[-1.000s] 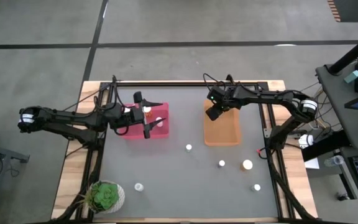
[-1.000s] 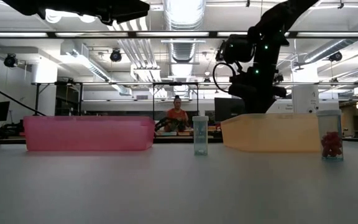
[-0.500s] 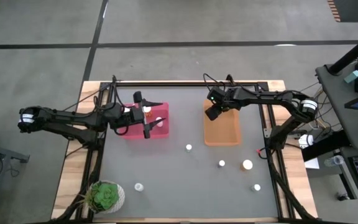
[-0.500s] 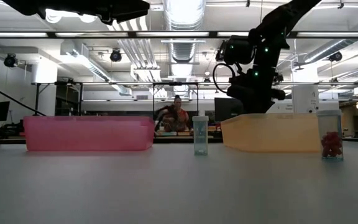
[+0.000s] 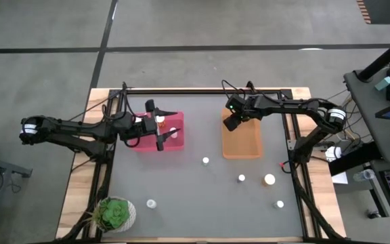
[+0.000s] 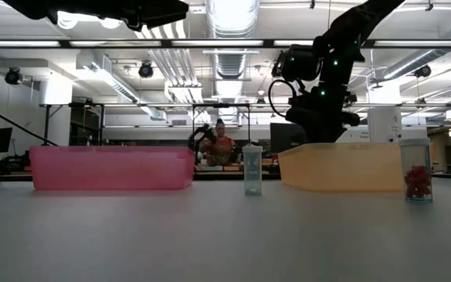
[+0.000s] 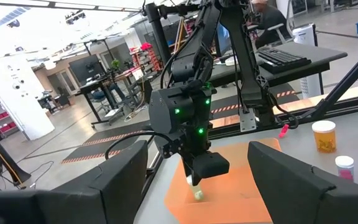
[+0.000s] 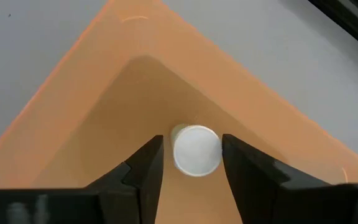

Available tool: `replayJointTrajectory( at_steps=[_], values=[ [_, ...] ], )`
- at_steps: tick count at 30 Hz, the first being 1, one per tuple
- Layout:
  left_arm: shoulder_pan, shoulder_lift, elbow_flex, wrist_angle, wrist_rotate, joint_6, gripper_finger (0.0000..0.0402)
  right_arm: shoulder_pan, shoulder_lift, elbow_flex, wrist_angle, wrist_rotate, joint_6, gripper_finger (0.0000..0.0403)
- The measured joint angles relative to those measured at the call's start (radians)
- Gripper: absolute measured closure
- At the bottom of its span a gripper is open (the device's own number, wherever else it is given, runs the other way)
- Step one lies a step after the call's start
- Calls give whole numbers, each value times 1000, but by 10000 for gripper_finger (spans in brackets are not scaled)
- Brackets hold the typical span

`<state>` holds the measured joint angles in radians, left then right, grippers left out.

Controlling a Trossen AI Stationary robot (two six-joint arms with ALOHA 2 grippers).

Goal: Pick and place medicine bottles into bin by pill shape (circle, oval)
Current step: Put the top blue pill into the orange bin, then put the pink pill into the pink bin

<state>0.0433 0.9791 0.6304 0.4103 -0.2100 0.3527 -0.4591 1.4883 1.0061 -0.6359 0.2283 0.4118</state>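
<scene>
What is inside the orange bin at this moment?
One white-capped medicine bottle stands in a corner of the orange bin, between the open fingers of the right gripper. That gripper covers this corner from above; the bin's visible floor is bare.

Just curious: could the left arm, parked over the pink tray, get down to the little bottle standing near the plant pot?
Probably yes. The left gripper hangs open over the pink tray, and the bottle stands alone on bare tabletop beside the plant pot, nothing between.

Orange bin (image 5: pixel 243 143): back part hidden under right hand (image 5: pixel 233 122) from above. Bottle (image 8: pixel 196 149) betw. its fingers: cap and clear body with pale pills show, pill shape can't tell. Loose bottles (image 5: pixel 241 178) in front of orange bin too small to tell pill shape.
</scene>
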Motion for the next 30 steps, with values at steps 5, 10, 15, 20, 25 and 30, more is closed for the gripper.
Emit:
replayJointTrajectory(
  at_steps=[5,10,15,20,25,30],
  values=[
    [0,0,0,0,0,0,139,0,0,0,7,8,8,227],
    [0,0,0,0,0,0,139,0,0,0,10,8,8,211],
    [0,0,0,0,0,0,139,0,-5,11,2,8,8,207],
    [0,0,0,0,0,0,139,1,-15,53,-22,8,8,209],
    [0,0,0,0,0,0,139,30,-61,77,-49,8,17,210],
    [0,0,0,0,0,0,139,124,-147,70,-34,9,41,214]
  ],
)
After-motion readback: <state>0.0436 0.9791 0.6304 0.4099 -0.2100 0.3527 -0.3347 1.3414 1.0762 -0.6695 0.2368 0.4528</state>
